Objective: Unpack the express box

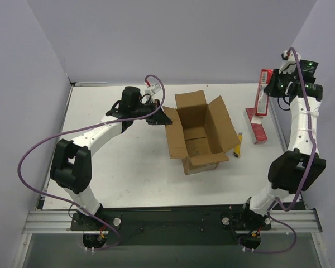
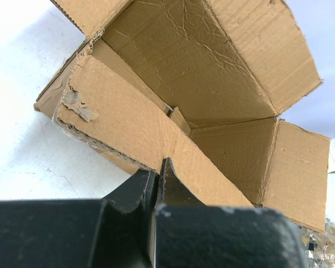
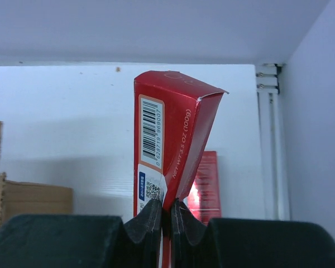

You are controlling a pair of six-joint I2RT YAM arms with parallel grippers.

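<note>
The express box (image 1: 198,134) sits near the middle of the white table (image 1: 128,167), a little askew to its edges; the top is open, four flaps splayed outward, bare cardboard showing inside. Just off its right flap lies a small yellow object (image 1: 238,146), too small to make out; further right, apart from the box, a flat red pack (image 1: 258,127) rests near the table's right edge.

The left pincer (image 1: 158,115) is at the box's left flap (image 2: 128,120); seen from the wrist, its jaws are closed tight on that flap's edge, the cardboard running up between the fingers (image 2: 137,187), so pincer and box touch there. The right pincer (image 3: 167,209) hangs at the far right corner, well away from the box and beyond the lying pack; its jaws are pinched narrow on a second red pack (image 3: 173,128), held upright, with a barcode on the side facing the wrist camera; from that wrist only a strip of the box shows, at the left edge of view.
</note>
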